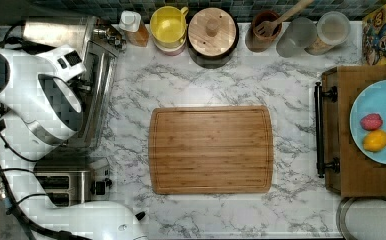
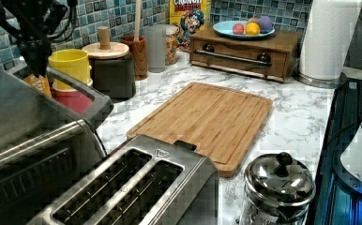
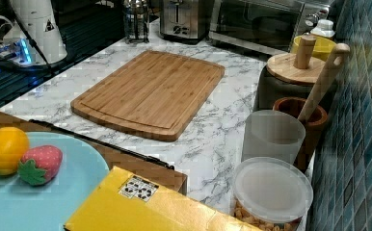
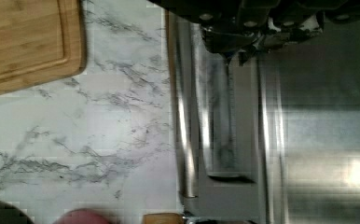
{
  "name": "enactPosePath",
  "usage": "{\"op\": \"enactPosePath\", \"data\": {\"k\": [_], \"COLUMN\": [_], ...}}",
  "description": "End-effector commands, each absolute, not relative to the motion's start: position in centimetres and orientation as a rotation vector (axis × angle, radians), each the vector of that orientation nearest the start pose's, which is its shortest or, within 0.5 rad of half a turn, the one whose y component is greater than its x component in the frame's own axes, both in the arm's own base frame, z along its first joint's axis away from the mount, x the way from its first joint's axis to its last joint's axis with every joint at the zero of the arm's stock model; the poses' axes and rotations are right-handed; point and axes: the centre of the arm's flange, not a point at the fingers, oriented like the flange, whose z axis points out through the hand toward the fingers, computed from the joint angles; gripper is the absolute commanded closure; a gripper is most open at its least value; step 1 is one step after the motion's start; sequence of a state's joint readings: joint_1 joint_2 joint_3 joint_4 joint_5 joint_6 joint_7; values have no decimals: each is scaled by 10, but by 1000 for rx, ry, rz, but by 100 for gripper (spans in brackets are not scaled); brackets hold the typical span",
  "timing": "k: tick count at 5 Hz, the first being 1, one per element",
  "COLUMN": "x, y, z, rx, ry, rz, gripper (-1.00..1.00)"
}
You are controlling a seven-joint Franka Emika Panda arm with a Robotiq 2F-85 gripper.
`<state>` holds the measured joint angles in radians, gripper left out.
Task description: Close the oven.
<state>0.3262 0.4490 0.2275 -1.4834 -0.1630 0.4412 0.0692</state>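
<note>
Currently the oven (image 1: 56,31) is sitting at the upper left of the top view, with the white arm (image 1: 26,90) hanging over it. Its door is looking almost upright, so I am judging the step in hand to be the last push that seats it.

Doing it well:
- Gripper (image 2: 36,63) is hovering just behind the bar handle (image 2: 76,86), at the upper left of the left view. Whether it is touching the bar is not resolving.
- Gripper state: it is closed; nothing is visibly being held.
- Judgement: pressing flat on the bar near its middle and following the door's arc toward the oven body should be working better than pushing straight down, which risks sliding off the round bar or shoving the oven along the counter.
- The push should be ending gently, since the door pane is glass.

View comparison:
- Wrist view is showing the handle (image 4: 185,130) running alongside the steel top (image 4: 318,140), with the gripper (image 4: 229,51) above the strip between them.
- Right view is showing the oven front (image 3: 256,19) at the top, looking flush, beside the small toaster (image 3: 179,19).
- Top view is showing the cutting board (image 1: 211,150) lying well apart from the door's path.
</note>
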Motion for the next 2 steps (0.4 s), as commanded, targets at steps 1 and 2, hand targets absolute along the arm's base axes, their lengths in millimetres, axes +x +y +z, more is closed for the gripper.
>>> {"op": "enactPosePath", "data": {"k": [1,2], "x": [606,606], "y": [321,321], "z": [508,508], "rx": [-2997,-2997], "ry": [513,513], "rz": [-345,-345], "gripper": [100,100]}}
